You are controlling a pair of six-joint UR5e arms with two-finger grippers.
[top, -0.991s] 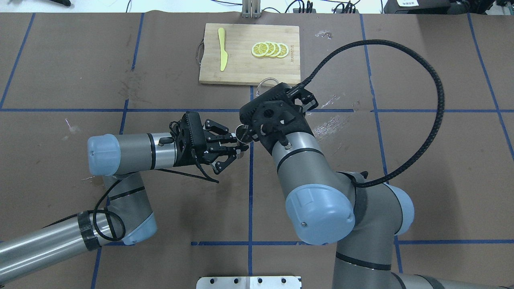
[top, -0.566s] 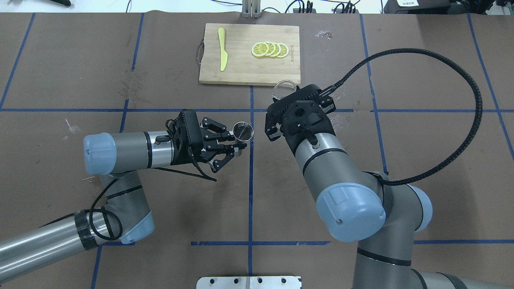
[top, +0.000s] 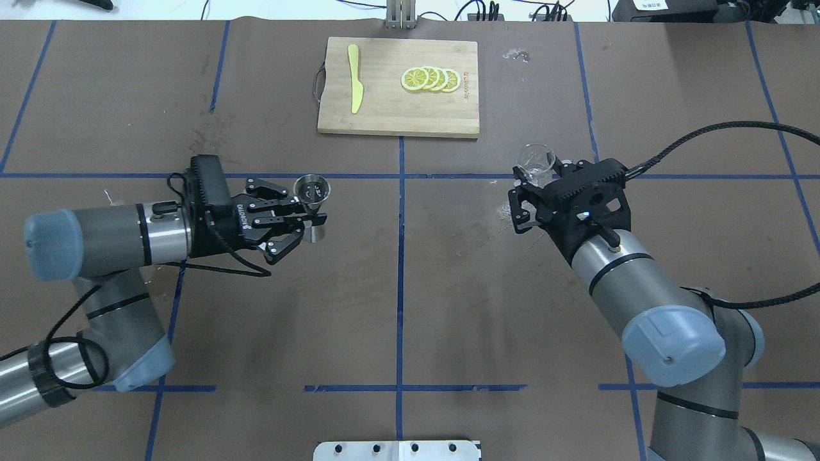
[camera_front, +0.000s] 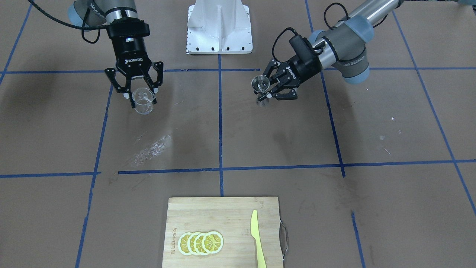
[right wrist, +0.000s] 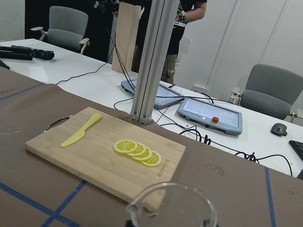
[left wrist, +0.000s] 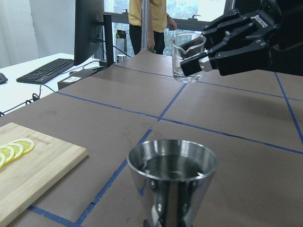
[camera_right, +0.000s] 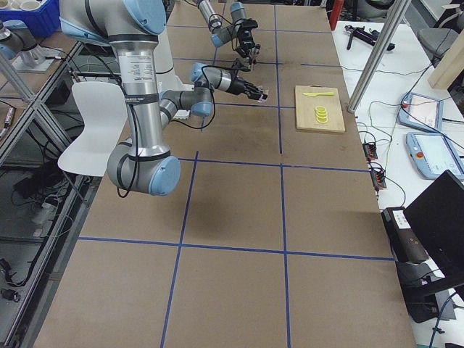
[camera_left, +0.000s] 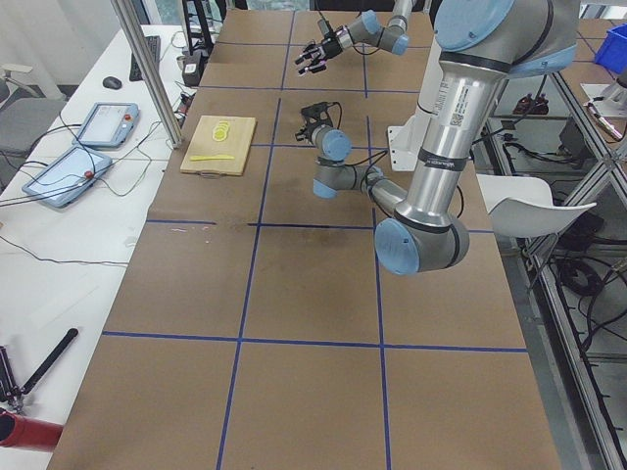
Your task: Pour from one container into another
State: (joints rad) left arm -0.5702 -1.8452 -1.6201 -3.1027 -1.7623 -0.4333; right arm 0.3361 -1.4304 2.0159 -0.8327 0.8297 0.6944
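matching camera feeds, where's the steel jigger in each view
Front-facing: steel jigger upper middle, right of centre.
Overhead: jigger left of centre.
Left wrist: jigger bottom centre.
Right wrist: absent.
Exterior left: too small to tell.
Exterior right: too small to tell.
Landmark: cutting board with lemon slices.

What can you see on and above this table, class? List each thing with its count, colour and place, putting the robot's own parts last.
glass cup: one, clear, upright in the right claw, on the robot's right
steel jigger: one, silvery, upright in the left claw, on the robot's left
cutting board: one, pale wood, far side of the table
lemon slices: four, yellow, overlapping on the cutting board
knife: one, yellow, flat on the cutting board, apart from the lemon slices
table: one, brown with blue tape lines
left claw: one, black, shut on the steel jigger
right claw: one, black, shut on the glass cup
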